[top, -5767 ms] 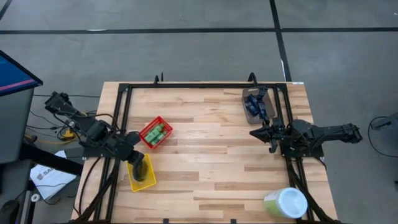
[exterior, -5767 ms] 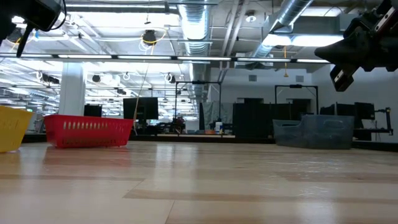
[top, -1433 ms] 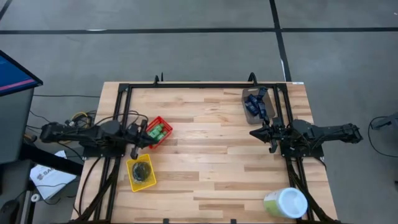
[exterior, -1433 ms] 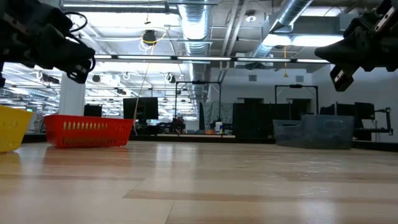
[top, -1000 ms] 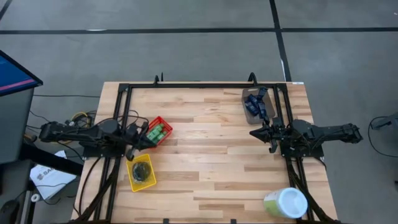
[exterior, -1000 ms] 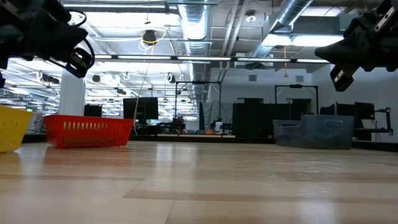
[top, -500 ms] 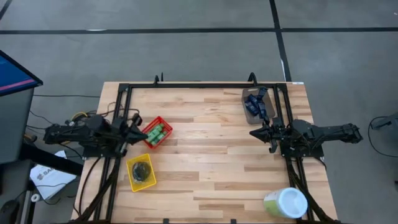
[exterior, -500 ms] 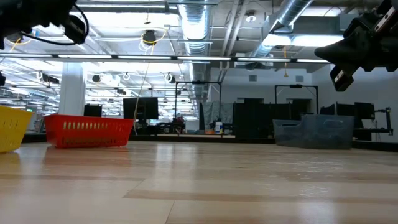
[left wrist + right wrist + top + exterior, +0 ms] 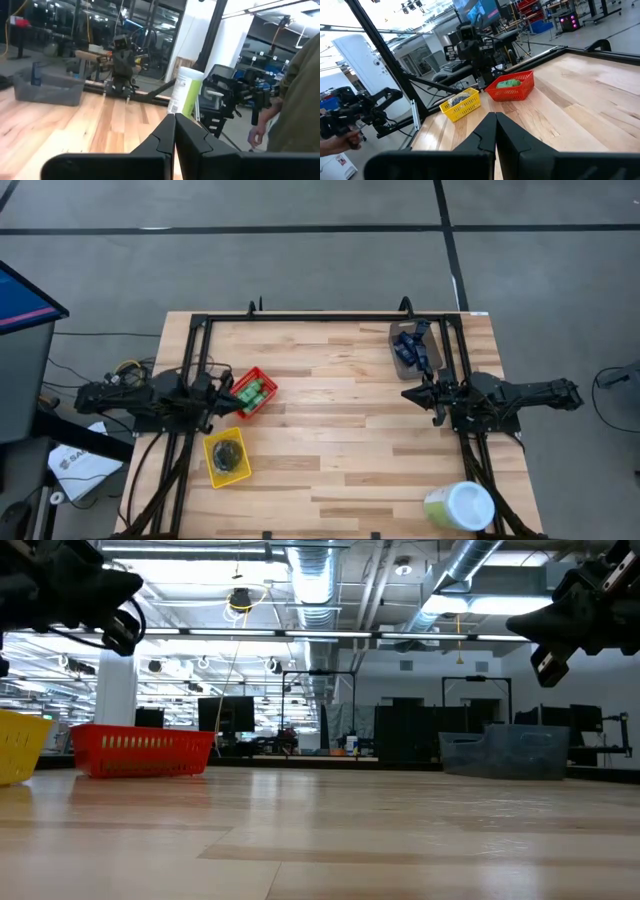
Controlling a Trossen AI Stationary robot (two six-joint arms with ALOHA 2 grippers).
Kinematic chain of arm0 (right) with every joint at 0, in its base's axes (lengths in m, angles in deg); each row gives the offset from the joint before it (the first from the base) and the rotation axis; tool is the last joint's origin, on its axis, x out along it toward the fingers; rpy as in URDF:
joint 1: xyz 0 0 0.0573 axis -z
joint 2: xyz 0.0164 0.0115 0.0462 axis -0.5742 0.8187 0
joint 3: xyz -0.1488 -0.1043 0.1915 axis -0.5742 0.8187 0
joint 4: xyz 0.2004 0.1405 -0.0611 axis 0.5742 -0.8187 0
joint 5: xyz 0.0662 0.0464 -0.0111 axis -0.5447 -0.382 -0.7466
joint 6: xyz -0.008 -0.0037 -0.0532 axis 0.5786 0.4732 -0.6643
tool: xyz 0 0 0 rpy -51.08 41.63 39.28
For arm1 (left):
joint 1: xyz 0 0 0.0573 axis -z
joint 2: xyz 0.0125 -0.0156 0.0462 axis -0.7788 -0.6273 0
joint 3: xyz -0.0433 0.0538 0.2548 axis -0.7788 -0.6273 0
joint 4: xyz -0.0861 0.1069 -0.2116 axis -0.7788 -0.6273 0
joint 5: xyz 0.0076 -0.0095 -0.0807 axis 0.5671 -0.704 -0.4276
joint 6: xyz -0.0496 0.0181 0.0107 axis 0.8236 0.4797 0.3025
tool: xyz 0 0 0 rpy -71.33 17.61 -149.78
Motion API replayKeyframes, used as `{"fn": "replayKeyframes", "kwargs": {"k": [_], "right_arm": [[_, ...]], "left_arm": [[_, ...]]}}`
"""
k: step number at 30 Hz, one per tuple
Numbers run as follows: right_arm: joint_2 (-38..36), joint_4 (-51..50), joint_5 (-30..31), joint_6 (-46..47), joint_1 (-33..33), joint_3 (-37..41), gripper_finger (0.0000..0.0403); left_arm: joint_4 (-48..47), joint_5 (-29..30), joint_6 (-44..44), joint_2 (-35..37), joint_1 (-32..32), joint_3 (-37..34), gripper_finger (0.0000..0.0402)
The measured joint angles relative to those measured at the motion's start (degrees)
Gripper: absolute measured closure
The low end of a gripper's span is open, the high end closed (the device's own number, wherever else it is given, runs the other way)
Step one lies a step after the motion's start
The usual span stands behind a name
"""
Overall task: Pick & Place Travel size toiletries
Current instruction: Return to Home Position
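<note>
The green bottles [image 9: 253,393] lie in the red bin [image 9: 262,376], the dark discs [image 9: 228,453] in the yellow bin [image 9: 213,472], and the blue tubes [image 9: 409,343] in the grey bin [image 9: 398,361]. My left gripper [image 9: 236,402] hovers shut and empty beside the red bin's left side, well above the table [image 9: 128,635]; its fingers meet in the left wrist view [image 9: 174,120]. My right gripper [image 9: 406,393] waits shut and empty near the right edge, below the grey bin, raised [image 9: 540,665]; the right wrist view shows it shut [image 9: 495,118].
The large pale green-and-white tub [image 9: 460,505] stands at the table's near right corner. A black frame [image 9: 330,317] runs along the far edge and both sides. The table's wooden middle [image 9: 330,430] is bare. A person [image 9: 297,95] stands on the near side of the table.
My left gripper drew back toward the table's left edge and rose, then came down again toward the red bin, ending about where it was a second ago. The right arm has kept still, and the bins have not moved.
</note>
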Motion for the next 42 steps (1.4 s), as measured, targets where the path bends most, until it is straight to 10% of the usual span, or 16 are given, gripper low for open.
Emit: {"fn": "replayKeyframes", "kwargs": {"k": [42], "right_arm": [[0.0,0.0,0.0,0.0,0.0,0.0,0.0403]], "left_arm": [[-4.5,-1.7,-6.3,-0.3,0.0,0.0,0.0399]]}}
